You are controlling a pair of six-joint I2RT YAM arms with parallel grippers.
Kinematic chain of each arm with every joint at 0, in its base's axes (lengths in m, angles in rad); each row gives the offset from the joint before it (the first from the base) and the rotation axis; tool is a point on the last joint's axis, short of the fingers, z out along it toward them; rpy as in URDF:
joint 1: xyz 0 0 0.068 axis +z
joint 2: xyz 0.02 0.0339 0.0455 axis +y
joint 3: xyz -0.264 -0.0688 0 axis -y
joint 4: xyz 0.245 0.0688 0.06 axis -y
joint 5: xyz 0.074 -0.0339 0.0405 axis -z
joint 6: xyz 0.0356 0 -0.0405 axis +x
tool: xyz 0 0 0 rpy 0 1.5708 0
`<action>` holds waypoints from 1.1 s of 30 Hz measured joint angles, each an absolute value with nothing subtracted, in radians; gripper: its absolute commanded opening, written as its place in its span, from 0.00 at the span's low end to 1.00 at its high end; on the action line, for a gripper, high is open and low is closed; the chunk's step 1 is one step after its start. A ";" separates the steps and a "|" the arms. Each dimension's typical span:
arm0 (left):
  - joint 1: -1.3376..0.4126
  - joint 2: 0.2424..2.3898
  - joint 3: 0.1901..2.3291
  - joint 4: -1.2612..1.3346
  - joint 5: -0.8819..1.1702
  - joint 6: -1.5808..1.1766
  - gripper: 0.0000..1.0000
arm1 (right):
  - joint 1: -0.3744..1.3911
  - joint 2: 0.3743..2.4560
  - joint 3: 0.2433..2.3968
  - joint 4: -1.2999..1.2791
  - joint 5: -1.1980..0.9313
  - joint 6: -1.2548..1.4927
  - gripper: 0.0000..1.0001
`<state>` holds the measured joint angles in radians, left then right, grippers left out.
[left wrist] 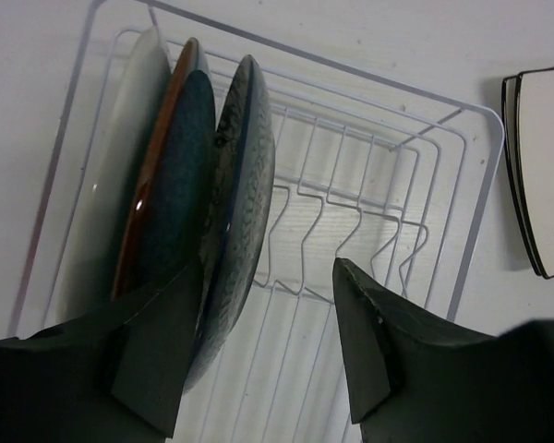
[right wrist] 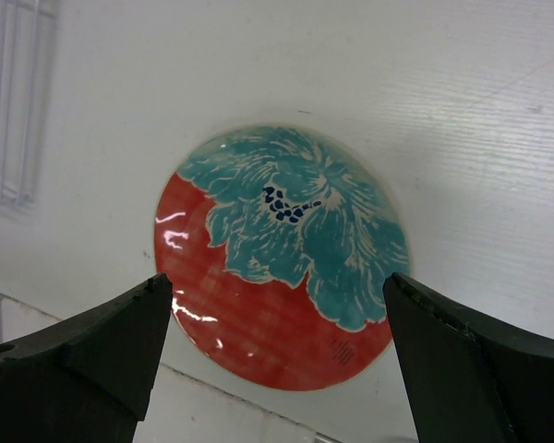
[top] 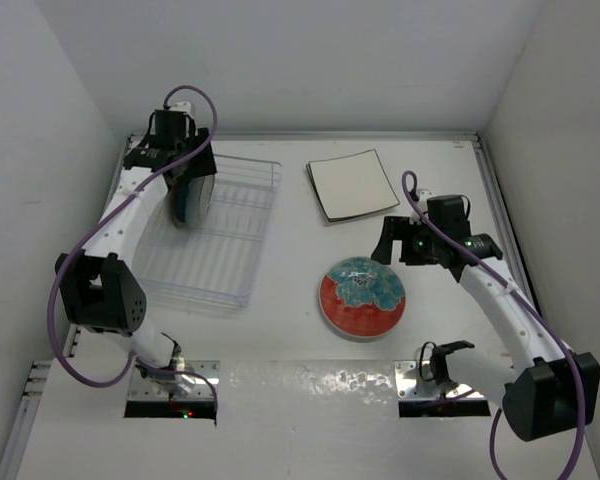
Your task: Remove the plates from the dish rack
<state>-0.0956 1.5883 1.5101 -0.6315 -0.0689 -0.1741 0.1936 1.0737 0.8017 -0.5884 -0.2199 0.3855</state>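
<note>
The clear dish rack lies at the left, and my left gripper hangs over its far end. Four plates stand on edge there: a cream one, a red one, a dark blue one and a blue-patterned one. The left gripper is open. The patterned plate's rim sits between the fingers, close to the left finger and well apart from the right one. A red plate with a teal flower lies flat on the table, with my right gripper open and empty above it. Cream square plates lie stacked at the back.
Thin wire dividers cross the rack's vacant slots to the right of the standing plates. White walls close in the table on the left, back and right. The square plates lie just right of the rack's far corner.
</note>
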 measured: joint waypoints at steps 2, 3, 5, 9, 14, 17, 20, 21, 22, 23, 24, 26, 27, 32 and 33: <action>-0.096 1.592 1.510 -0.631 -0.058 -0.173 0.50 | 0.195 1.066 0.801 -0.591 -0.240 0.382 0.92; -0.096 1.592 1.510 -0.630 -0.055 -0.169 0.49 | 0.195 1.063 0.801 -0.590 -0.248 0.381 0.92; -0.096 1.592 1.510 -0.628 -0.054 -0.166 0.46 | 0.199 1.059 0.801 -0.588 -0.264 0.381 0.92; -0.091 1.600 1.500 -0.615 -0.056 -0.165 0.39 | 0.199 1.050 0.801 -0.585 -0.279 0.381 0.92; -0.082 1.606 1.464 -0.590 -0.055 -0.162 0.21 | 0.199 1.035 0.798 -0.585 -0.290 0.381 0.92; -0.076 1.606 1.462 -0.584 -0.035 -0.157 0.12 | 0.199 1.026 0.791 -0.584 -0.299 0.384 0.92; -0.076 1.606 1.462 -0.583 -0.017 -0.146 0.04 | 0.199 1.020 0.782 -0.580 -0.302 0.388 0.92; -0.076 1.606 1.462 -0.583 -0.012 -0.147 0.00 | 0.199 1.018 0.779 -0.578 -0.304 0.389 0.92; -0.076 1.606 1.462 -0.583 -0.009 -0.147 0.00 | 0.199 1.016 0.776 -0.577 -0.306 0.389 0.92; -0.076 1.606 1.463 -0.583 -0.007 -0.146 0.00 | 0.199 1.015 0.773 -0.577 -0.308 0.390 0.92; -0.076 1.606 1.465 -0.585 -0.004 -0.146 0.00 | 0.199 1.013 0.770 -0.577 -0.309 0.390 0.92; -0.074 1.607 1.468 -0.589 0.004 -0.143 0.00 | 0.199 1.013 0.765 -0.577 -0.313 0.392 0.92; -0.072 1.608 1.473 -0.596 0.008 -0.141 0.00 | 0.199 1.013 0.763 -0.576 -0.315 0.393 0.92; -0.072 1.659 1.570 -0.692 0.032 -0.121 0.00 | 0.199 1.008 0.756 -0.568 -0.318 0.404 0.93; -0.072 1.671 1.593 -0.715 0.032 -0.115 0.00 | 0.199 1.007 0.754 -0.564 -0.319 0.408 0.93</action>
